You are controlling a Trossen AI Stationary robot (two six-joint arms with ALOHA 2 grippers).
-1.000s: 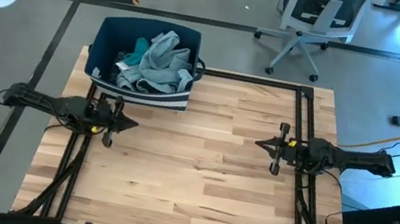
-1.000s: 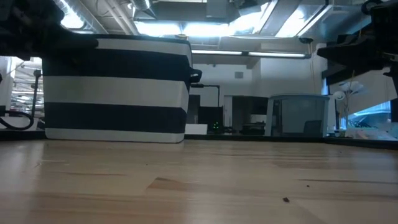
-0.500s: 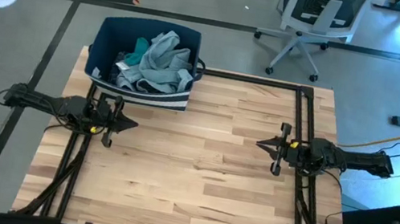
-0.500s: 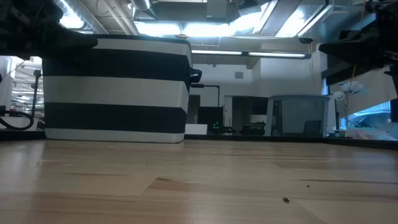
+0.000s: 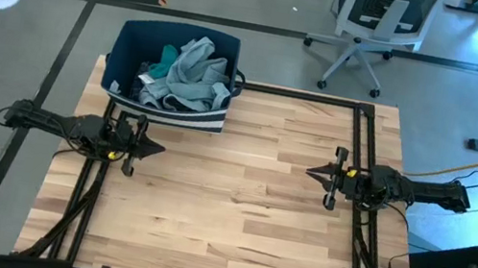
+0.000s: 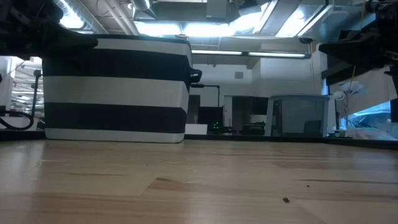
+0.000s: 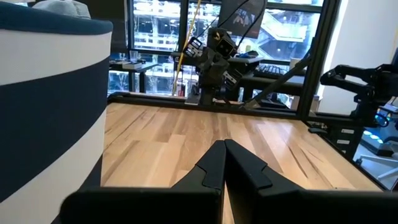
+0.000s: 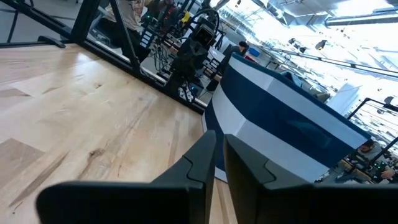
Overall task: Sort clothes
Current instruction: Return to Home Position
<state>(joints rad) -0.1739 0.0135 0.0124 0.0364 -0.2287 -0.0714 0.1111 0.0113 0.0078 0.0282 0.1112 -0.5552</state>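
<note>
The clothes (image 5: 183,74) sit heaped in the bin (image 5: 126,45); left gripper (image 5: 158,149) hovers pinched closed and right gripper (image 5: 308,173) slightly open, both empty, above the table (image 5: 235,213).

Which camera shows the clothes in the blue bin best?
The high view: looking straight down into the bin, it shows the clothes heaped inside. The low and right wrist views show only the bin's striped wall; the left wrist view catches a pale scrap above the rim.
</note>
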